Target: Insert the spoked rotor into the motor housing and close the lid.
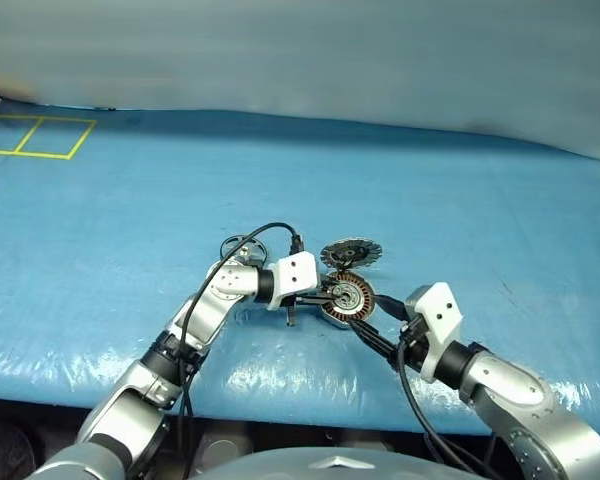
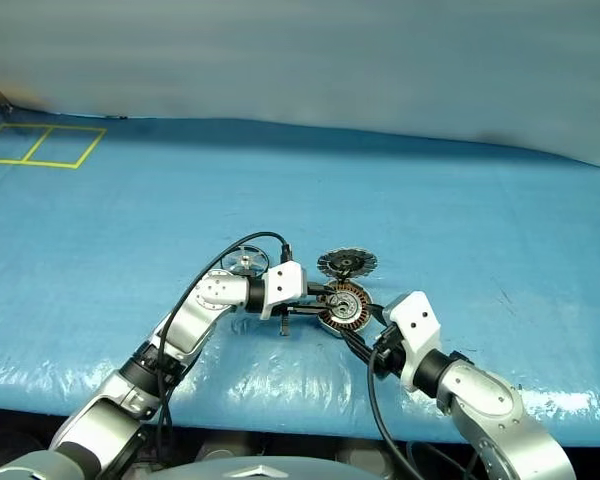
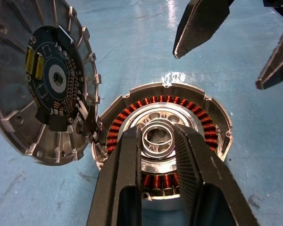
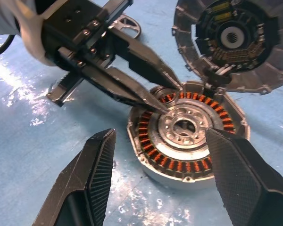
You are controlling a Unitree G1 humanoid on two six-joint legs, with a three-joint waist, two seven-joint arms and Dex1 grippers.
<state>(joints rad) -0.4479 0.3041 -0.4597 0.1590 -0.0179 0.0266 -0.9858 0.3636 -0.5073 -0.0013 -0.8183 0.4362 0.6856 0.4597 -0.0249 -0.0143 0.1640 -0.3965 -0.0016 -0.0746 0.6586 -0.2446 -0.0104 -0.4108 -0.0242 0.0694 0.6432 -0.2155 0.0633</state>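
We've got our left fingers (image 3: 155,155) pinched on a small silver ring right over the motor housing (image 3: 162,141) hub on the tabletop (lid (image 3: 37,80) hinged up beside it), right fingers (image 4: 160,183) open around it, spoked rotor (image 2: 246,262) behind the left wrist.

Bright cast silver metal on motor housing (image 4: 186,141), ringed with glossy copper-brown windings; beside housing, ribbed grey metal lid (image 3: 35,84) carrying a matt black circuit board; under housing, glossy, crinkled blue plastic sheet (image 1: 430,200); matt black woven-texture fingers (image 4: 85,188).
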